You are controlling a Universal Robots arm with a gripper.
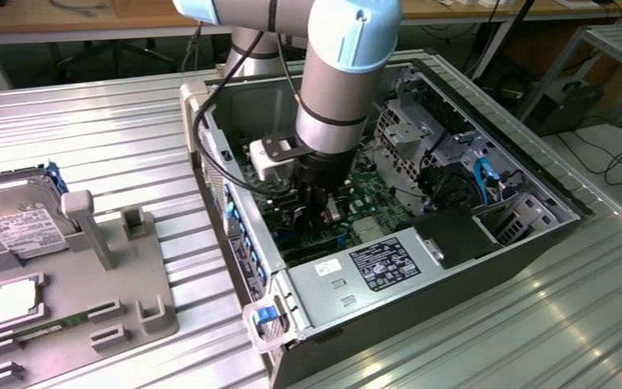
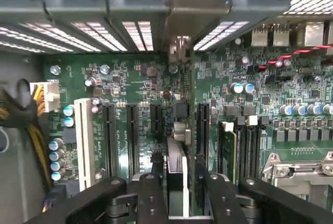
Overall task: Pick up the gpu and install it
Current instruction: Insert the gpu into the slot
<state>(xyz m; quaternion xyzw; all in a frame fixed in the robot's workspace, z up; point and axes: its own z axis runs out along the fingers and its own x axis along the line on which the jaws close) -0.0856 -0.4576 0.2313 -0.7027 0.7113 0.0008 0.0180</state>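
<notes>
1. The arm [image 1: 338,73] comes in from the top centre of the exterior view and drops almost straight down into the open PC case [image 1: 527,235], its silver wrist segment upright and the wrist camera block [image 1: 271,162] bolted on the exterior view's left side.
2. The gripper [image 1: 327,212] sits low inside the case, at the centre of the frame, just above the motherboard [image 1: 381,190].
3. In the wrist view the gripper [image 2: 177,198] has its black fingers [image 2: 151,198] part open on either side of the gpu [image 2: 179,130], which stands edge-on between them and runs from bottom centre up to the case's rear wall.
4. The gpu's silver bracket [image 2: 195,5] lies against the rear slot openings at top centre of the wrist view.
5. The card's lower edge is down among the black expansion slots [image 2: 132,135]; whether it is fully seated I cannot tell.
6. At the lower left of the exterior view, a grey fixture tray [image 1: 127,300] holds a hard drive [image 1: 19,223], well apart from the case.
</notes>
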